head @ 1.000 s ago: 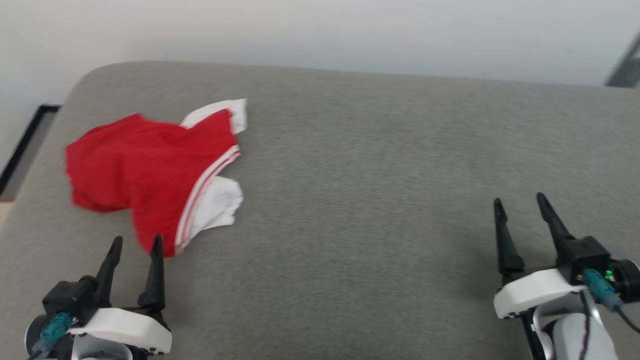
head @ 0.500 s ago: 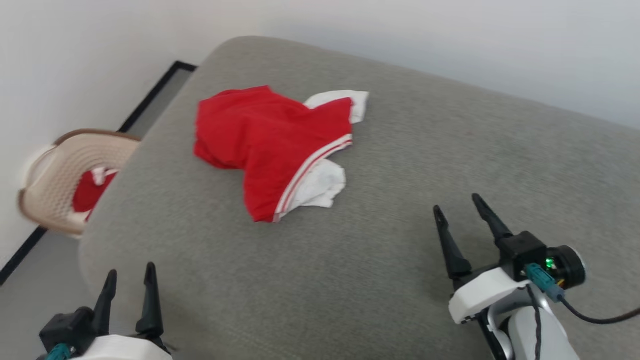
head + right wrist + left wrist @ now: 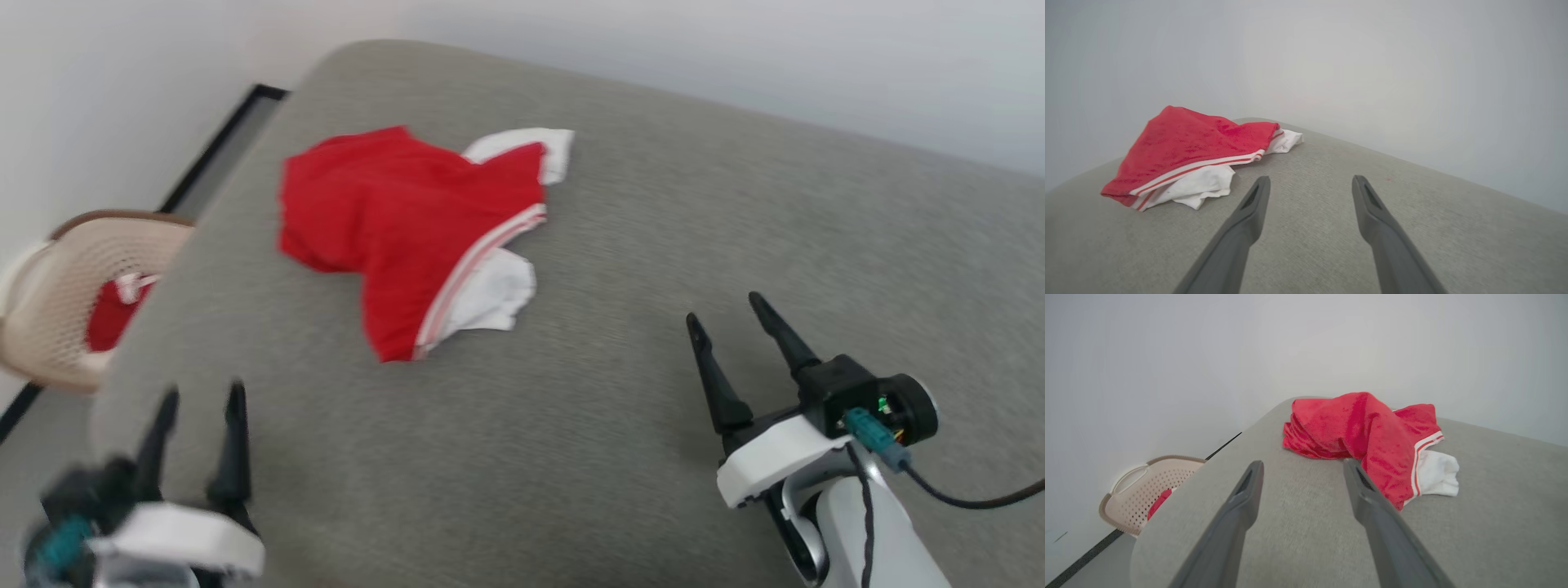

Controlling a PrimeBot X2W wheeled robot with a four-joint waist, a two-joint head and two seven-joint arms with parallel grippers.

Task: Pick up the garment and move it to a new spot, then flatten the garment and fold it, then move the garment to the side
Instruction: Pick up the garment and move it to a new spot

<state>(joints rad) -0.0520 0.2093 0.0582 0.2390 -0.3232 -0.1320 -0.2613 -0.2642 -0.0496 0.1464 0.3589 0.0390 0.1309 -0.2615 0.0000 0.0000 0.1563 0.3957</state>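
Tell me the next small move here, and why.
Probably advance the left end effector toward the garment, at its near red edge: it is open and empty, and the garment lies crumpled, untouched, just ahead of its fingers on the grey table top.

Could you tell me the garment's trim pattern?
The garment has white trim with red stripes; right wrist view.
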